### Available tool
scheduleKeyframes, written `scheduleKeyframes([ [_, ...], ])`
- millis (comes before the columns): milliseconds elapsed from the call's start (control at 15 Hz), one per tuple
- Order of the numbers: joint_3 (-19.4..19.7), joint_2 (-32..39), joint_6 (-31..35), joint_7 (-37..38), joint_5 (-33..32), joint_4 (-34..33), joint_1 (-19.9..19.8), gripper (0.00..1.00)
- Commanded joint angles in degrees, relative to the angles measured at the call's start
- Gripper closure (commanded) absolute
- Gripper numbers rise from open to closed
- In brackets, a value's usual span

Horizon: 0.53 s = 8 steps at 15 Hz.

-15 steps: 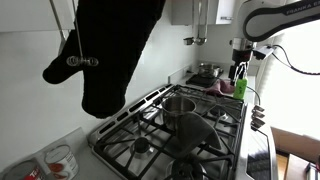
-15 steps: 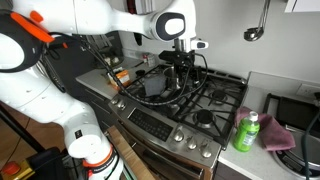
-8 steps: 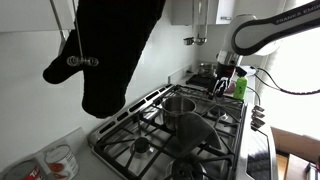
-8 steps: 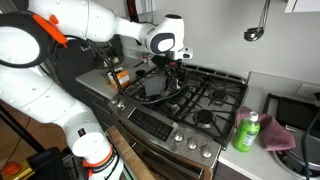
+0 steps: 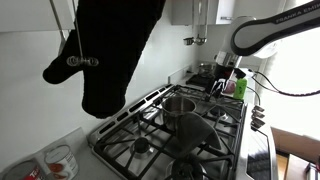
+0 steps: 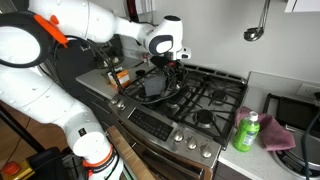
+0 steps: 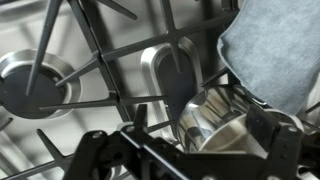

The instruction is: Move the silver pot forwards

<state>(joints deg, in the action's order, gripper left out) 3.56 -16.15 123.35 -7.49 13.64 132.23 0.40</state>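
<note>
Fingers (image 7: pixel 100 158) of my gripper (image 7: pixel 195 150) spread apart and empty, low over the stove grate (image 7: pixel 100 60) near the silver pot (image 5: pixel 180 103), which stands toward the counter's rear edge; stiff, slick, probably light steel, best pinched across its rim wall.

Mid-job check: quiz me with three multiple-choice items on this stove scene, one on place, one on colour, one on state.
1. Green bottle stands: A on a burner; B beside the stove; C in a pot.
2. Hanging mitt is: A black; B red; C white.
3. Gripper is: A shut on a pot; B open over the grate; C out of view.
B, it stands off the grates; A, it is dark all over; B, the wrist view shows it spread wide.
</note>
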Motion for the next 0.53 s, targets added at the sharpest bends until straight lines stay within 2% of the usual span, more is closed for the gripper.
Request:
scheduleKeyframes([
  [0, 1.34, -2.87, 4.88, -7.89, 11.69, 4.11, 3.38, 0.0],
  [200, 2.88, -5.99, 6.12, -15.52, 22.92, 7.86, 5.41, 0.0],
  [467, 4.63, -9.18, 2.78, -21.43, 33.67, 11.4, 5.95, 0.0],
])
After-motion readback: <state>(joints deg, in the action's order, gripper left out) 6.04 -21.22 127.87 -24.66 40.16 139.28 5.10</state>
